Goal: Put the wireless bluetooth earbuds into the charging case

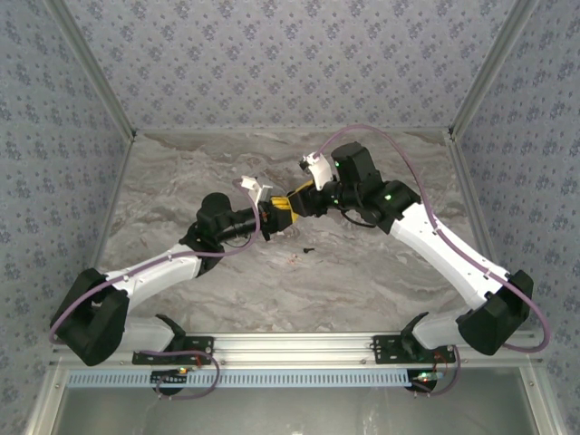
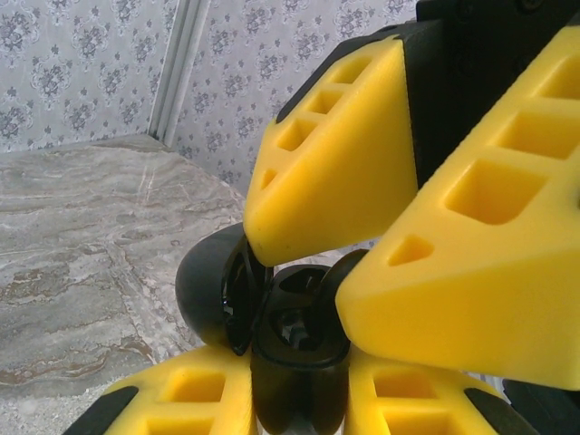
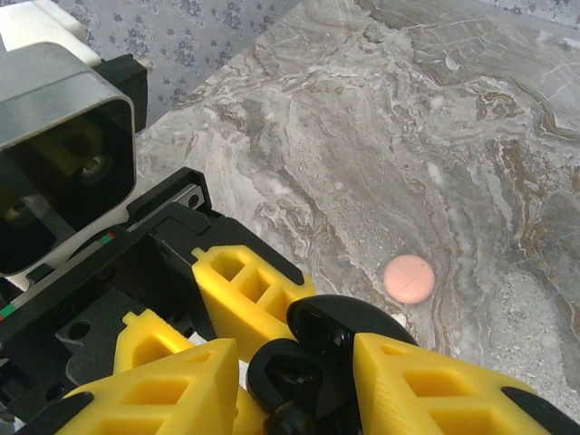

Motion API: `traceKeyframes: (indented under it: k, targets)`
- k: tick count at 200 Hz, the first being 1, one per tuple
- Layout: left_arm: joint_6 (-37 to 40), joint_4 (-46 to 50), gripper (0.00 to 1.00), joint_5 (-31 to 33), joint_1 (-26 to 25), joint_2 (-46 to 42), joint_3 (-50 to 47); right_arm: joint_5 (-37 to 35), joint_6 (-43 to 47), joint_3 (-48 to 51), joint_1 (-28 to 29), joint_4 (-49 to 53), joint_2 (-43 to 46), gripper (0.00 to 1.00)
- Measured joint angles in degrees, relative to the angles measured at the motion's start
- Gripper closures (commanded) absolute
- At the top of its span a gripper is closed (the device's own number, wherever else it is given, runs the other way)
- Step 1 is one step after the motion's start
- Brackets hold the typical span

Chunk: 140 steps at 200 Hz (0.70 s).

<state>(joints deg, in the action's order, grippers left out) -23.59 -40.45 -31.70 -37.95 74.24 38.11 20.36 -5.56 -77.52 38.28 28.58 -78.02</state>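
Our left claw [image 2: 299, 391] is clamped on the open black case [image 2: 294, 337]. Our right claw [image 3: 299, 388] straddles its lid [image 2: 204, 285], and we cannot tell whether it grips. One earbud [image 1: 308, 248] lies on the counter [image 1: 381, 272], just toward our bases from both claws and nearer the right arm. A pink disc [image 3: 409, 278] lies there too.

"Where are the two arms?"

"The left arm [image 1: 163, 267] and the right arm [image 1: 444, 245] both bend at the elbow. Their grippers meet nose to nose."

"Is the left gripper [image 1: 269, 222] squeezing?"

"Yes, its yellow fingers are pinched tight."

"And the right gripper [image 1: 292, 201]?"

"It sits right in front of the left one's tips. Its yellow fingers [image 2: 335, 154] stand apart."
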Motion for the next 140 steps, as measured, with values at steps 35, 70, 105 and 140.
traceKeyframes:
  k: [35, 70, 105, 140]
  targets:
    - [0.17, 0.22, 0.79, 0.02, 0.0, 0.0, 0.0, -0.02, -0.61, -0.33, -0.11, 0.09, -0.15, 0.58]
    - [0.42, 1.01, 0.79, 0.02, -0.04, 0.0, 0.04, -0.33, -1.29, -1.46, -0.33, 0.15, -0.17, 0.54]
    - [1.09, 2.38, 0.79, 0.15, -0.04, 0.0, 0.39, -1.92, -2.01, -2.29, -0.74, 0.46, -0.09, 0.54]
    - [1.97, 3.54, 0.79, 1.14, -0.04, 0.0, 0.46, -3.87, -3.02, -2.12, -1.95, 1.99, 1.36, 0.63]
